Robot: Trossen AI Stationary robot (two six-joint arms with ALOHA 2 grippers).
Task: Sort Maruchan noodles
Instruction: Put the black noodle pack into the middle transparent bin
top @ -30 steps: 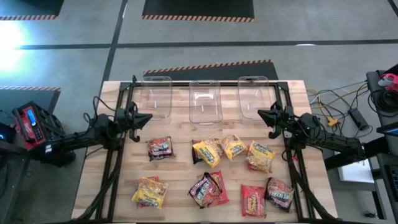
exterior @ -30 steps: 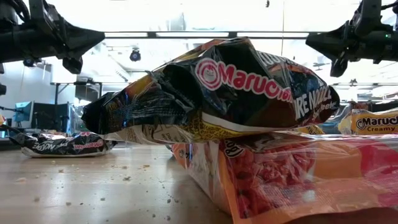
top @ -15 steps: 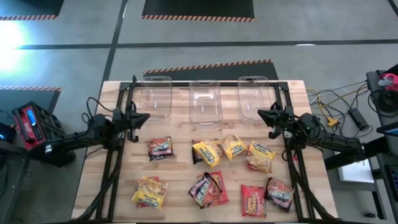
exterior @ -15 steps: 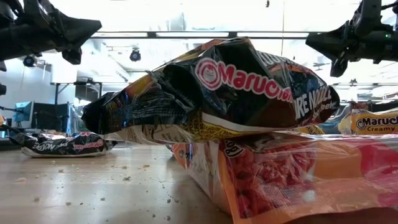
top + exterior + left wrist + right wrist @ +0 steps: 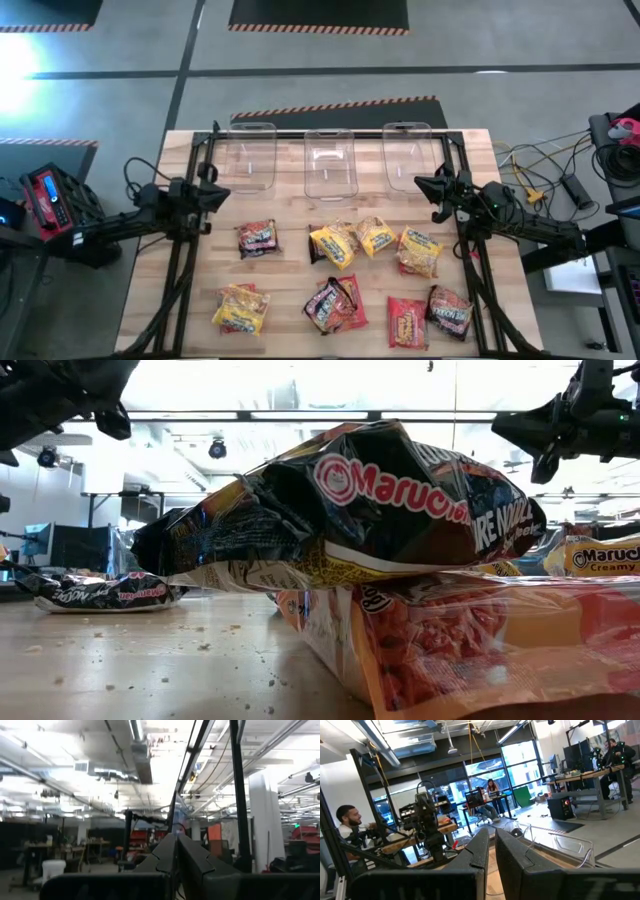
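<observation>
Noodles (image 5: 333, 244) on the counter (image 5: 290, 300): light, crinkly, slippery, brittle inside, so pinch a wrapper edge gently. Left hand (image 5: 222, 194) and right hand (image 5: 418, 182) both pressed together, empty, raised at the sides.

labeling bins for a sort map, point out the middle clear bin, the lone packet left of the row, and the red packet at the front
middle clear bin (image 5: 330, 163), high view, bare floor.
lone packet (image 5: 258, 238), high view, wrapper centre.
red packet (image 5: 407, 322), high view, wrapper centre.

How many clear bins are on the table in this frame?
3, in a row along the table's far edge: left bin, middle bin, right bin. Each looks empty; none seems hidden.
</observation>
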